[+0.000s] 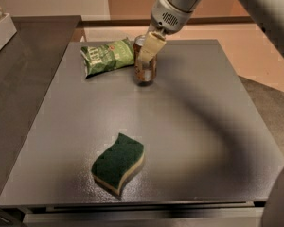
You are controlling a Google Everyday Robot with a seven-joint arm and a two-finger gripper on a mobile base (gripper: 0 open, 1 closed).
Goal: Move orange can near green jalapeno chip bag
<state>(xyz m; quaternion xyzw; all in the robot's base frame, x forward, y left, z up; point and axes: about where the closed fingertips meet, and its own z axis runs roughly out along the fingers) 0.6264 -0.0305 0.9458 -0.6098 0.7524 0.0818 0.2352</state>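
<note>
The orange can stands upright on the grey table at the back, just right of the green jalapeno chip bag, which lies flat with white lettering up. The can's left side nearly touches the bag's right edge. My gripper comes down from the upper right and is shut on the can, its pale finger lying across the can's upper front. The can's silver top partly shows behind the finger.
A dark green wavy sponge with a tan underside lies near the table's front edge. A pale box sits on the dark counter at the far left. My arm reaches in from the top right.
</note>
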